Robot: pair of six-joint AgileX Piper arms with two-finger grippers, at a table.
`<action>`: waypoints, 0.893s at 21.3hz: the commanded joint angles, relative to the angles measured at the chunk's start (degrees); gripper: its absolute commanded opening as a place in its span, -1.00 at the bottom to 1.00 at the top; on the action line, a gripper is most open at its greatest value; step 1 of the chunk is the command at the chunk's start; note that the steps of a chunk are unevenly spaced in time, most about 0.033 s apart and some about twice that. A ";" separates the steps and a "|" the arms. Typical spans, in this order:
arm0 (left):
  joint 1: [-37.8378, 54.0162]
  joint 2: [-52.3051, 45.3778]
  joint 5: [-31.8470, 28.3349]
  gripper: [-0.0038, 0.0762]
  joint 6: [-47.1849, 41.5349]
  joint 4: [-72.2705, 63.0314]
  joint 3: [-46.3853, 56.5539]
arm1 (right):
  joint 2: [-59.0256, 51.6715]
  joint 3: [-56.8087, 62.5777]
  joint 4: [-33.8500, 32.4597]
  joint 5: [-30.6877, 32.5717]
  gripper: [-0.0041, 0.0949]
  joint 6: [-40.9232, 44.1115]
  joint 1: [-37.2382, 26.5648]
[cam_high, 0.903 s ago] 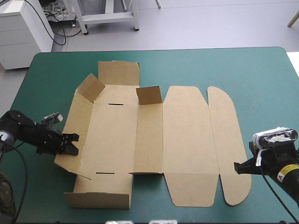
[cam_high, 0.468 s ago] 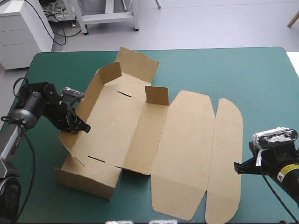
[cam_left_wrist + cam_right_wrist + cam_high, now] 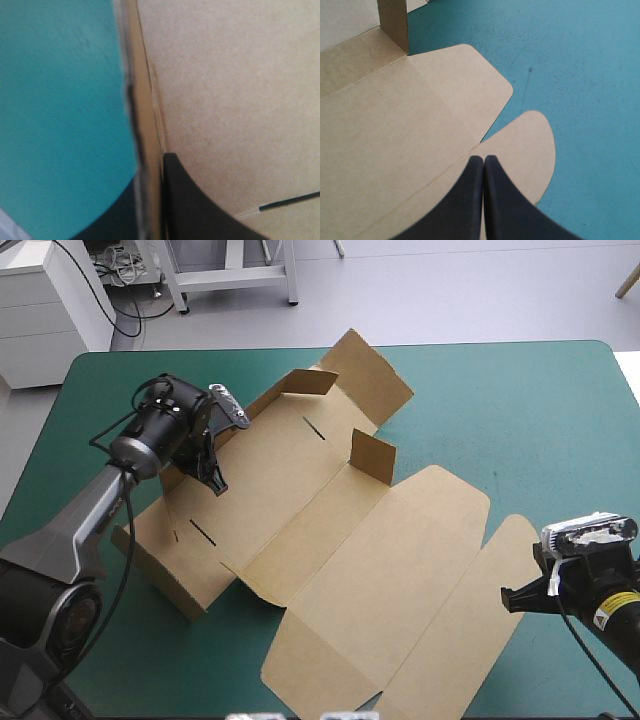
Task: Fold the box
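My left gripper [image 3: 214, 484] pinching raised wall of box [image 3: 340, 540], matte brown board sandwiched between black fingers [image 3: 200, 210]. My right gripper [image 3: 483, 159] closed to pointed arch, gripping nothing, hovering over rounded flap [image 3: 530, 145].

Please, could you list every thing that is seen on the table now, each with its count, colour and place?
box: 1, brown, lying slantwise across the table's middle; walls raised at its left end, lid panels flat toward the near right.
table cover: 1, teal-green, under everything.
left tool: 1, black, shut on the box's raised left wall.
right tool: 1, black, shut, at the box's rounded end flap, near right of the table.
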 commanded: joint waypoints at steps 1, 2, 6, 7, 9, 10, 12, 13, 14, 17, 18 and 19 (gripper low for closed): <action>-4.37 -0.43 0.76 -0.92 2.31 9.94 -3.30 | 0.06 -1.39 -0.83 -4.13 -0.96 -0.36 -0.42; -5.49 0.11 -0.93 -0.92 2.08 11.71 -3.30 | 0.06 -1.39 -0.93 -4.38 -0.96 -0.36 -0.42; -10.32 0.60 -10.22 -0.92 0.66 18.12 -3.30 | 0.06 -1.39 -1.00 -4.60 -0.96 -0.36 -0.42; -12.20 0.60 -12.20 -0.92 -0.98 21.58 -3.30 | 0.06 -1.39 -1.00 -4.60 -0.96 -0.36 -0.42; -16.02 0.60 -12.71 -0.92 -1.54 28.97 -3.30 | 0.06 -1.39 -1.00 -4.60 -0.96 -0.36 -0.42; -17.04 0.60 -12.94 -0.92 -1.84 30.14 -3.30 | 0.06 -1.39 -1.00 -4.60 -0.96 -0.36 -0.42; -19.33 0.60 -14.63 -0.92 -3.35 31.13 -3.18 | 0.06 -1.39 -1.00 -4.60 -0.96 -0.36 -0.42; -20.98 0.60 -15.90 -0.92 -3.43 32.05 -2.15 | 0.06 -1.39 -1.00 -4.60 -0.96 -0.36 -0.42; -22.73 0.34 -16.52 -0.92 -5.34 35.48 -0.62 | 0.06 -1.39 -1.00 -4.60 -0.96 -0.36 -0.42; -27.40 -1.70 -19.80 -0.92 -14.46 46.16 6.19 | 0.06 -1.39 -1.00 -4.60 -0.96 -0.36 -0.42; -29.03 -2.74 -20.92 -0.92 -17.85 48.65 9.07 | 0.06 -1.39 -1.00 -4.60 -0.96 -0.36 -0.42; -29.93 -3.38 -21.74 -0.92 -19.38 50.10 10.99 | 0.06 -1.39 -1.00 -4.60 -0.96 -0.36 -0.42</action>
